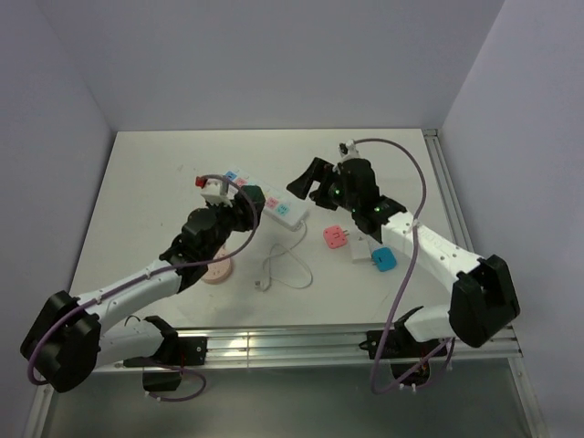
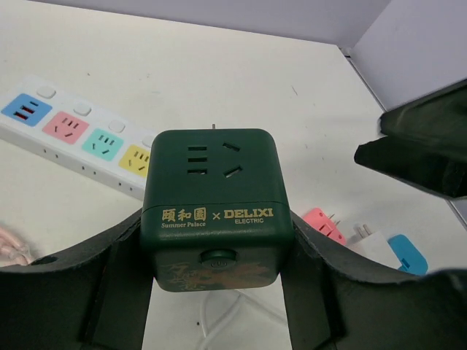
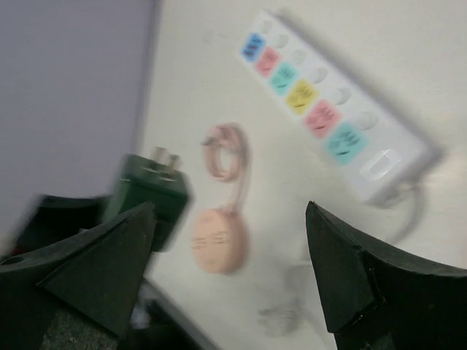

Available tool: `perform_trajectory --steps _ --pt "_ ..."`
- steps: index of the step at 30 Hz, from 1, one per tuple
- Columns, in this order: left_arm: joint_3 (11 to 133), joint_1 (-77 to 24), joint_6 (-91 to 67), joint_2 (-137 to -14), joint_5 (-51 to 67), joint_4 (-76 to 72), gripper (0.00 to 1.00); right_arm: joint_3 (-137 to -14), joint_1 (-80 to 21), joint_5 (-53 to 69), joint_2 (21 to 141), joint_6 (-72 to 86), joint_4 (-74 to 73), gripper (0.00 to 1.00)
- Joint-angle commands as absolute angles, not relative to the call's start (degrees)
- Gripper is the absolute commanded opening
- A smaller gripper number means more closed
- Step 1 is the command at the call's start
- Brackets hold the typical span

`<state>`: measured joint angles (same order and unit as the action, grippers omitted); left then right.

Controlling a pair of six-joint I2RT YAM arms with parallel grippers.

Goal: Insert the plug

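white table boxed in by pale lilac walls. left gripper: fingers about half spread and clamped on two opposite sides of the dark green cube adapter, socket face up toward the wrist camera, prongs pointing away. the cube is held at the near-left side of the white power strip, whose coloured sockets face up. right gripper: jaws wide apart, nothing between them, by the strip's right end. further right lie a pink plug and a blue plug.
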<state>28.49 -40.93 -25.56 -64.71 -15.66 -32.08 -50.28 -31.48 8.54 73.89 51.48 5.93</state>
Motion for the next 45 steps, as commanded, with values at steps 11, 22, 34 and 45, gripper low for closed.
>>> perform_trajectory --steps 11,22,34,45 --pt "44.2 -32.9 -28.6 -71.9 -3.5 -11.7 0.00 -73.5 -33.0 3.0 96.8 -2.3 -22.6 0.75" --pt "40.1 -25.9 -32.7 -65.7 -0.6 -10.8 0.00 -80.0 -33.0 8.7 106.7 -9.3 -25.5 0.95" --pt "37.8 -24.0 -33.6 -61.8 1.0 -10.1 0.00 -86.8 -33.2 9.0 114.0 -14.2 -29.9 1.00" --pt "38.1 -23.6 -33.4 -61.6 0.3 -7.9 0.00 -92.9 -34.9 8.6 120.5 -16.3 -35.4 0.99"
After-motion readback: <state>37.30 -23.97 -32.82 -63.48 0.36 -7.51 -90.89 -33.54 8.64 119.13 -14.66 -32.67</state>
